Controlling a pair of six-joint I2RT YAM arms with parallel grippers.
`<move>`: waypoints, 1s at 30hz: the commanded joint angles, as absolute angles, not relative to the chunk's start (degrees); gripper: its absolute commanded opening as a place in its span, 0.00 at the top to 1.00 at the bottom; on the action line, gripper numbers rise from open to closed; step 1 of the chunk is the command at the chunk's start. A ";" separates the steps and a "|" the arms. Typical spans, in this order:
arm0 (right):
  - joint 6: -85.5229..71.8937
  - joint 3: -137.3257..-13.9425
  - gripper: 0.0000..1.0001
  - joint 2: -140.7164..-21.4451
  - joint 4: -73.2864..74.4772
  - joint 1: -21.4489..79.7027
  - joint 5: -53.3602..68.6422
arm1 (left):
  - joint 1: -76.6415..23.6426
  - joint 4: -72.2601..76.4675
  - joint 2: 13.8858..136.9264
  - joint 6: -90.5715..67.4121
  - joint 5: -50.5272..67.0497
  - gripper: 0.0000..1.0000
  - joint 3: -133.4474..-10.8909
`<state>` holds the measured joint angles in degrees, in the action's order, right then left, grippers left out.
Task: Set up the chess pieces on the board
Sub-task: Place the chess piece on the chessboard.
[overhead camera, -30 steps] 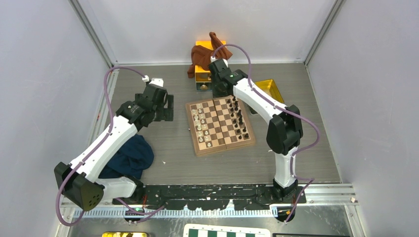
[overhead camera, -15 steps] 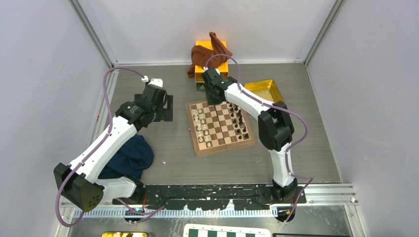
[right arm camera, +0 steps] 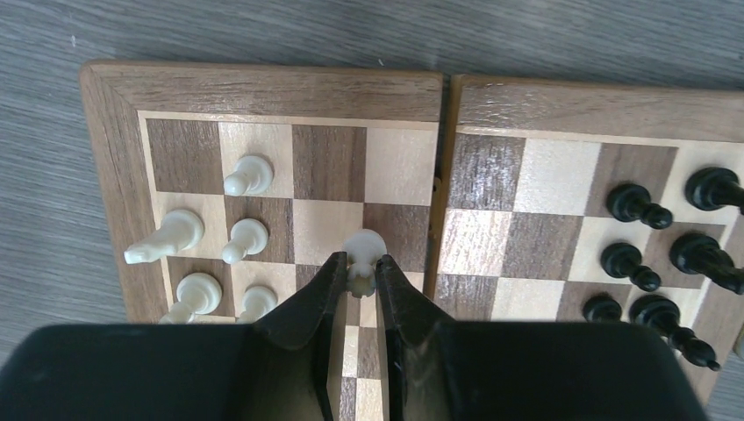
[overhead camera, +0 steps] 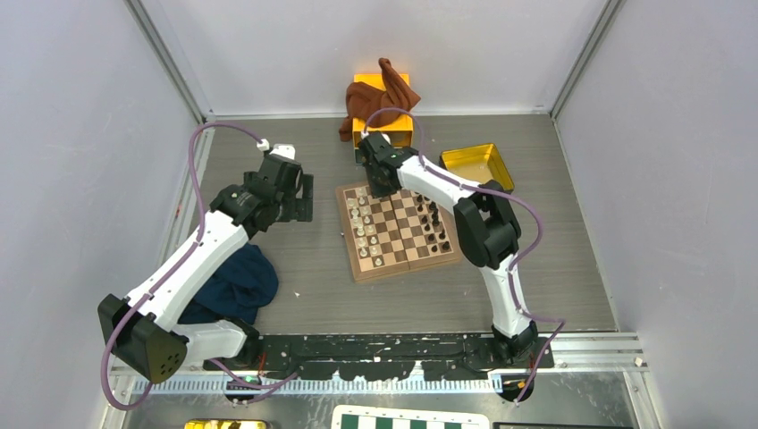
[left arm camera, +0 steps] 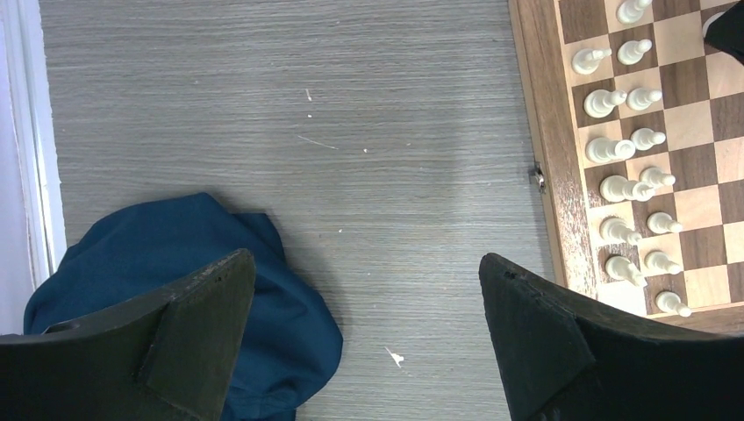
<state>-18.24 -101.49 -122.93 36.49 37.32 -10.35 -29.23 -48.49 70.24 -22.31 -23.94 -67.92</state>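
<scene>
The left gripper (left arm camera: pixel 364 274) is hanging wide apart over the table (left arm camera: pixel 351 132) beside the board (left arm camera: pixel 537 105). Farther out, the right gripper (right arm camera: pixel 358 270) is clamping a cream piece (right arm camera: pixel 362 245) at its neck over the board's far squares; light, hard and smooth, it is likely wanting a centred pinch

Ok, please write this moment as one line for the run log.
left gripper: open, empty, beside board | right gripper: shut on white piece | place: board's far edge
</scene>
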 commanded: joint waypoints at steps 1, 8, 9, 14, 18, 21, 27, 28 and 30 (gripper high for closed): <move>-17.57 -102.42 0.89 -123.10 34.34 38.30 -10.28 | -29.00 -46.38 69.30 -22.76 -24.17 0.01 -67.77; -17.31 -102.19 0.89 -123.84 34.37 39.19 -10.64 | -28.98 -46.25 69.35 -22.72 -24.04 0.01 -67.43; -17.27 -102.11 0.89 -123.84 34.35 39.33 -10.72 | -29.00 -46.23 69.35 -22.71 -23.98 0.01 -67.37; -17.11 -101.54 0.89 -123.72 34.35 39.74 -11.06 | -29.00 -46.06 69.35 -22.76 -23.74 0.01 -67.16; -16.98 -100.78 0.82 -123.36 34.28 39.89 -11.17 | -29.00 -45.97 69.39 -22.76 -23.53 0.01 -67.00; -16.96 -100.50 0.75 -123.18 34.36 39.86 -11.23 | -29.00 -45.95 69.35 -22.76 -23.46 0.01 -66.89; -16.69 -100.38 0.66 -122.59 34.25 39.81 -11.23 | -29.00 -45.97 69.27 -22.72 -23.46 0.01 -66.88; -16.62 -100.46 0.65 -122.45 34.27 39.82 -11.24 | -29.00 -45.94 69.26 -22.76 -23.51 0.01 -66.95; -16.46 -100.76 0.64 -122.10 34.44 39.85 -11.26 | -29.00 -45.97 69.27 -22.76 -23.61 0.01 -67.12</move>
<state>-17.41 -100.07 -124.14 35.57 39.53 -10.46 -29.23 -48.27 70.24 -22.33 -23.70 -66.81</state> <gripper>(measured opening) 0.347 0.994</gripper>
